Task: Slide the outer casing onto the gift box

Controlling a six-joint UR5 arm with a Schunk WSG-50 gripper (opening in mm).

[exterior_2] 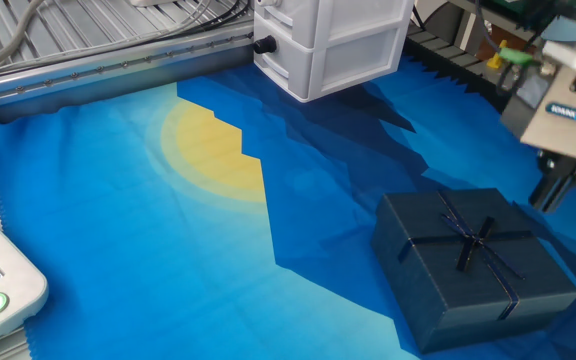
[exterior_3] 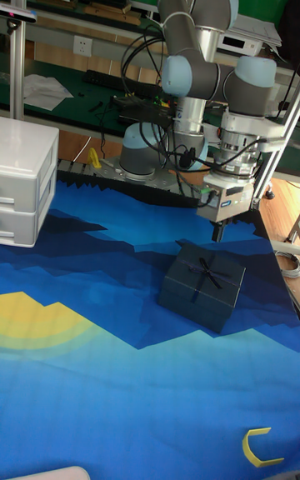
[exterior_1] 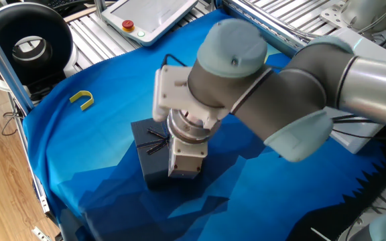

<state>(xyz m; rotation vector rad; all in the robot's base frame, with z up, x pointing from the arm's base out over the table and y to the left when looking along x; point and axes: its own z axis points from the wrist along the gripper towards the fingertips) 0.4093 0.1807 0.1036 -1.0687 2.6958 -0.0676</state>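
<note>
The outer casing (exterior_2: 473,265), a dark navy square sleeve with a thin crossed ribbon and bow on top, rests flat on the blue cloth. It also shows as the outer casing (exterior_3: 202,287) and, partly behind the wrist, the outer casing (exterior_1: 149,148). The gift box is hidden; no separate tray shows. My gripper (exterior_2: 553,188) hangs above the casing's far right edge, clear of it. Its dark fingers look pressed together with nothing between them. From the tall view the gripper (exterior_3: 218,232) sits just above the casing's back edge.
A white drawer unit (exterior_2: 333,40) stands at the cloth's far edge and shows again as the drawer unit (exterior_3: 25,180). A yellow C-shaped piece (exterior_1: 82,99) lies near the cloth's corner. A white tablet with a red button (exterior_1: 149,17) sits beyond the cloth.
</note>
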